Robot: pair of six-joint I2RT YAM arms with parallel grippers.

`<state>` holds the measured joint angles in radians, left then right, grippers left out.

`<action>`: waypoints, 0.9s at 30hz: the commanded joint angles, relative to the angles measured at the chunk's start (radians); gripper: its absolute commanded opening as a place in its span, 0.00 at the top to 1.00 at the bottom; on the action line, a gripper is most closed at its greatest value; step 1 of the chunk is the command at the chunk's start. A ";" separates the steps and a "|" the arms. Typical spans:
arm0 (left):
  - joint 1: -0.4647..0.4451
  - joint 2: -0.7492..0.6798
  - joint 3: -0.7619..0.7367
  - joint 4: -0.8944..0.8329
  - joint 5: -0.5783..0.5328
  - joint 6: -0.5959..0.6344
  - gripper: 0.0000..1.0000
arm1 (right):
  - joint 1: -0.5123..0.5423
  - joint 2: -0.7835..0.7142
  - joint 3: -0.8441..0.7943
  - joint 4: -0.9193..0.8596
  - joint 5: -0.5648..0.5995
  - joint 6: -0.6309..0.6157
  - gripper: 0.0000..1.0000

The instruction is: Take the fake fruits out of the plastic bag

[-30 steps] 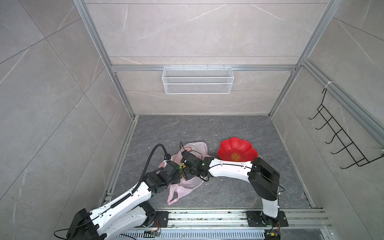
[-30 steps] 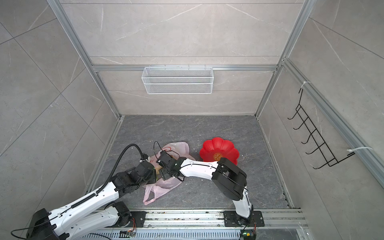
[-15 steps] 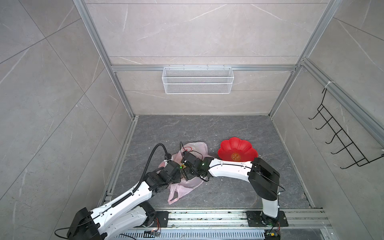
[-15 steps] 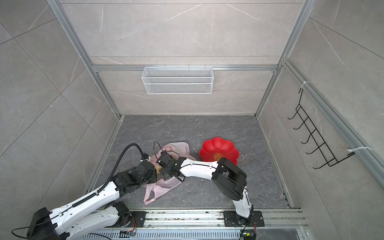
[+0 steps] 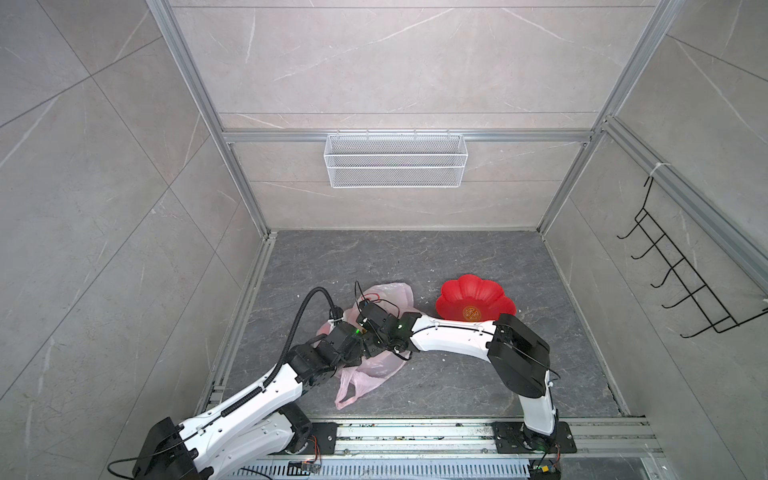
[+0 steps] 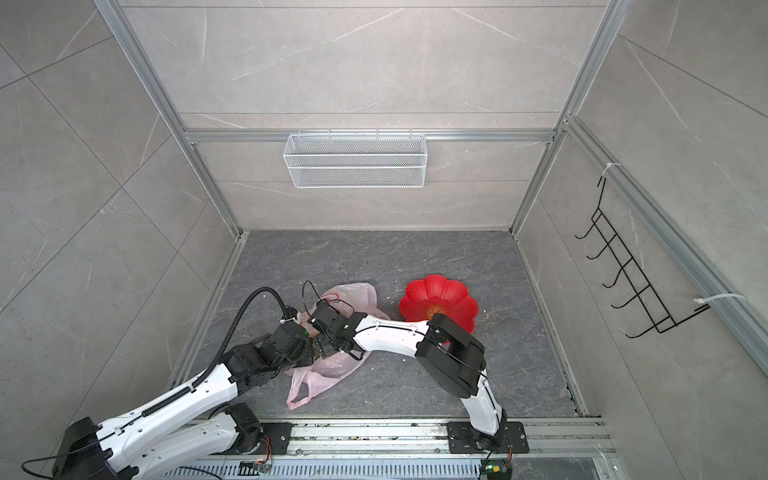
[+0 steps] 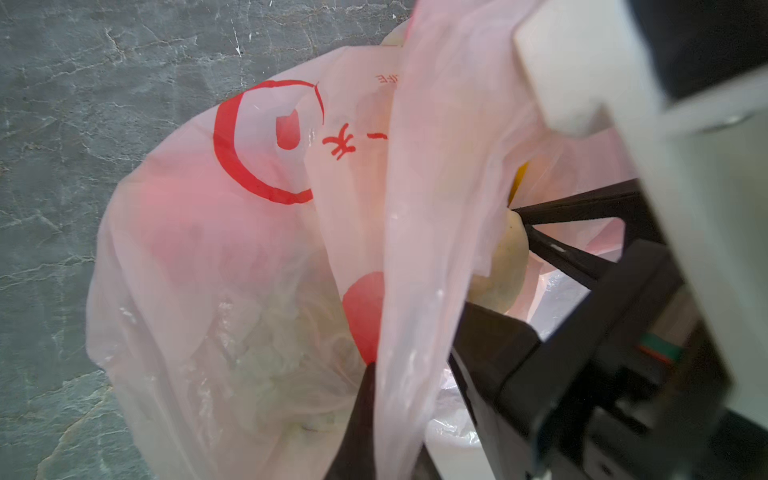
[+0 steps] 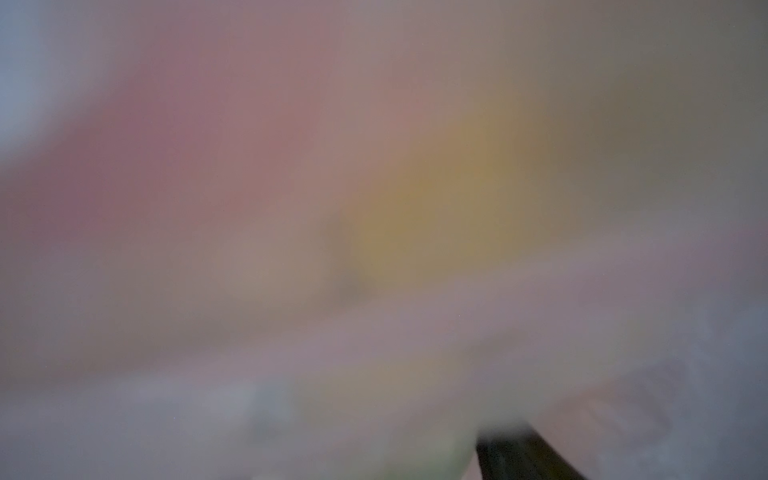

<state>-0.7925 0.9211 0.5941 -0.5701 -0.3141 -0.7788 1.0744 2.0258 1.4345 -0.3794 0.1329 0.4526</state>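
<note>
Bench (image 5: 457, 257) of grey veined stone carries the bag and the dish in both top views. From the near rail the left arm (image 5: 257, 395) and the right arm (image 5: 449, 336) reach in and meet over the plastic bag (image 5: 374, 368). The bag lies crumpled on the near-left part of the bench, with one loop handle trailing toward the rail. To its right, apart from it, I note a red flower-shaped dish (image 5: 473, 297), partly hidden behind the right arm.

I find the left end effector (image 7: 374, 390) clamped tight on a fold of the bag's film near the mouth. In the left wrist view the film runs taut away from its dark fingers. The right end effector (image 7: 523, 226) is inside the bag mouth with its jaws set wide. I make out only one dark finger clearly, its tip touching a pale beige fruit (image 7: 503, 270). Whether that fruit is gripped I cannot tell — the right wrist view is nothing but a pink and yellow blur.

All the fake fruits (image 7: 282, 357) I can see sit inside the bag. A whitish netted one shows through the film, and a red apple (image 7: 187, 232) glows below the printed red ring. A yellow sliver (image 7: 521, 178) shows just beyond the pale fruit — too little to identify.
</note>
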 commanded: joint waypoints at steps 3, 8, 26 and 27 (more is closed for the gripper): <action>-0.002 -0.013 0.000 0.022 -0.005 -0.004 0.96 | -0.002 0.022 0.012 -0.029 0.000 0.023 0.21; -0.002 -0.012 0.002 0.020 -0.005 -0.003 0.96 | -0.002 0.009 0.006 -0.021 0.011 0.024 0.36; -0.002 0.010 0.009 0.037 -0.002 0.001 0.97 | -0.001 -0.176 -0.016 0.029 0.024 0.034 0.48; -0.002 0.010 0.009 0.037 -0.002 0.002 0.97 | -0.002 -0.184 -0.018 0.030 0.023 0.038 0.48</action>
<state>-0.7925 0.9310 0.5941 -0.5529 -0.3126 -0.7788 1.0744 1.8896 1.4315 -0.3717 0.1452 0.4759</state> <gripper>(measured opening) 0.048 0.577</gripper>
